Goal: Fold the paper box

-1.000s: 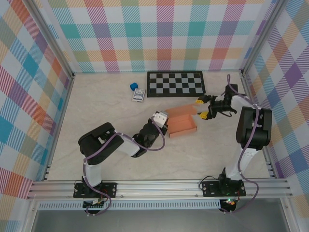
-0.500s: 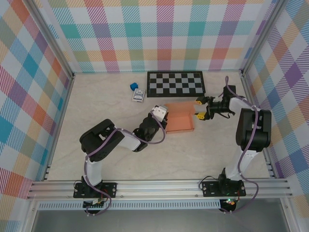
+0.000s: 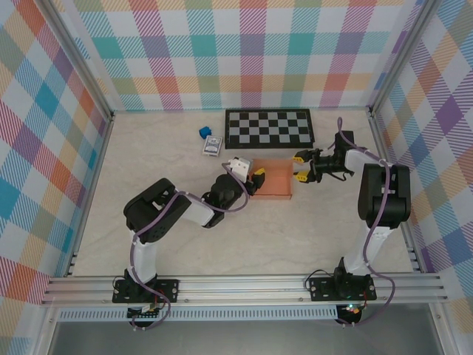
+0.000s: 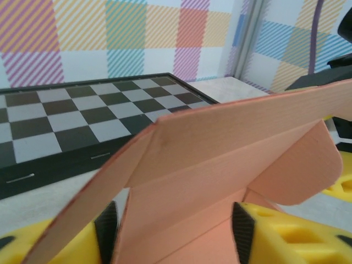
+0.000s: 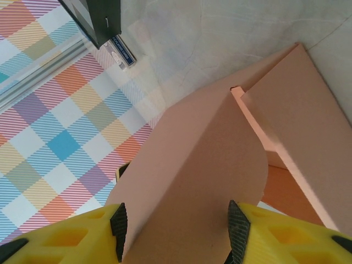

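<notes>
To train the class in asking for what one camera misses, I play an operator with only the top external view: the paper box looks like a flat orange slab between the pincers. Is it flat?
Observer: No. The left wrist view shows the paper box with a panel raised at a slant and a round-cornered flap at its right end.
Operator: Is the left pincer clamped?
Observer: The left pincer has its jaws apart, card between them.
Operator: And the right?
Observer: The right pincer has jaws apart too, a rounded flap lying between them.
</notes>
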`<state>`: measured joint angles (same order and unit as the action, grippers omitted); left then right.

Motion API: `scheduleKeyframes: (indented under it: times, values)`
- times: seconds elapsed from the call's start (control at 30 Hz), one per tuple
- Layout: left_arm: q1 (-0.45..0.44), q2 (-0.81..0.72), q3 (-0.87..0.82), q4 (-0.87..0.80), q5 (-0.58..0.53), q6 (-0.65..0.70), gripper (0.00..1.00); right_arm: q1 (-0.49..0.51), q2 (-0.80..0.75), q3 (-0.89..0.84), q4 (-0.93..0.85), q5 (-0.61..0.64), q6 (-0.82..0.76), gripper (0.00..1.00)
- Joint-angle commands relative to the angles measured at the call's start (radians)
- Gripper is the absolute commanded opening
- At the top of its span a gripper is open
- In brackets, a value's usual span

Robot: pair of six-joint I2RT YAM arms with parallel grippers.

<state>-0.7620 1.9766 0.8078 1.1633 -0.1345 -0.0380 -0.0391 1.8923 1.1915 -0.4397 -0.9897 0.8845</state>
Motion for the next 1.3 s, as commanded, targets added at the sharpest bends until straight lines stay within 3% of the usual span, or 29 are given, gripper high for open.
scheduleKeyframes:
  times: [0.0,0.07,0.2,0.33,0.43,0.53,0.6,0.63,0.67,0.73,0.8,0.97,1.03,1.1,1.27]
  values:
    - [0.041,-0.059,-0.051,0.059,0.130,-0.103,0.69,0.007,0.012,0.025,0.018,-0.020,0.020,0.53]
    - [0.058,-0.091,-0.082,0.067,0.169,-0.153,1.00,0.007,0.007,0.022,0.026,-0.015,0.026,0.54]
    - [0.073,-0.182,-0.144,0.037,0.199,-0.237,1.00,0.007,0.003,0.010,0.056,-0.006,0.047,0.53]
    - [0.073,-0.303,-0.156,-0.102,0.236,-0.244,1.00,0.011,0.008,0.011,0.070,-0.009,0.052,0.53]
    - [0.078,-0.423,-0.175,-0.241,0.161,-0.257,1.00,0.006,0.008,0.033,0.041,0.011,0.027,0.54]
    - [0.124,-0.573,-0.160,-0.509,0.041,-0.335,1.00,-0.015,0.007,0.067,-0.007,0.042,-0.011,0.56]
    - [0.238,-0.645,-0.066,-0.878,0.028,-0.546,1.00,-0.034,0.013,0.086,-0.022,0.037,-0.016,0.60]
    - [0.313,-0.641,-0.005,-1.036,0.079,-0.649,1.00,-0.040,0.016,0.094,-0.029,0.036,-0.021,0.61]
    - [0.396,-0.615,0.060,-1.134,0.213,-0.691,1.00,-0.045,0.018,0.105,-0.044,0.039,-0.028,0.62]
    - [0.478,-0.558,0.122,-1.145,0.417,-0.725,1.00,-0.048,0.024,0.121,-0.064,0.045,-0.035,0.64]
    - [0.503,-0.500,0.183,-1.129,0.555,-0.778,1.00,-0.047,0.027,0.122,-0.060,0.032,-0.021,0.66]
    - [0.504,-0.246,0.459,-1.308,0.837,-0.894,1.00,-0.042,0.019,0.097,-0.043,0.017,-0.007,0.70]
    - [0.498,-0.166,0.518,-1.303,0.900,-0.952,1.00,-0.037,0.020,0.087,-0.027,0.005,0.003,0.71]
    - [0.489,-0.128,0.549,-1.297,0.896,-0.991,1.00,-0.025,0.024,0.080,-0.013,-0.003,0.016,0.71]
    - [0.467,-0.075,0.517,-1.072,0.977,-1.217,1.00,0.013,0.027,0.073,0.002,-0.013,0.039,0.71]
